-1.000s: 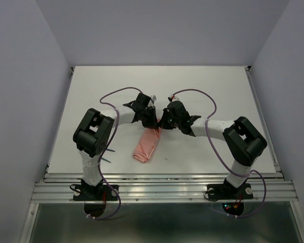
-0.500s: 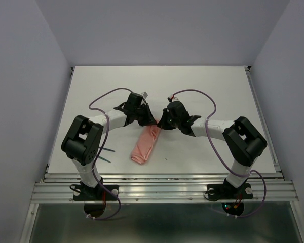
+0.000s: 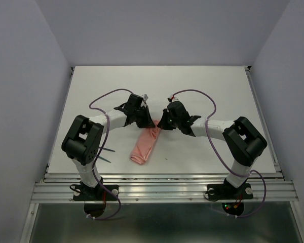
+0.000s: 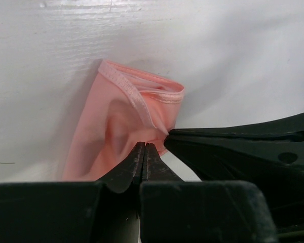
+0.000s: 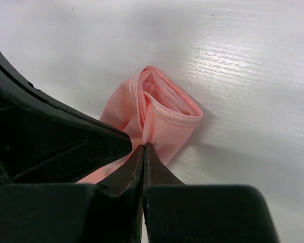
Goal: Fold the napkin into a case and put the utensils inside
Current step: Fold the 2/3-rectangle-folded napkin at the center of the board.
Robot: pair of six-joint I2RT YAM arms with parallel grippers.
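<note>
Item: napkin [image 3: 145, 147], salmon cloth folded narrow, near centre of table [image 3: 202, 88], long axis 1 to 7 o'clock; left gripper [image 4: 144, 152] and right gripper [image 5: 143, 152] both pinched tight on its 1 o'clock end, side by side; utensils [image 3: 107, 154] at its 9 o'clock, well apart.

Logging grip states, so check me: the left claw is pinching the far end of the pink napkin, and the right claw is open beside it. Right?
Not quite. The right claw is not open: its jaws are shut on the napkin too, as the right wrist view shows. The left claw does pinch the far end.
</note>
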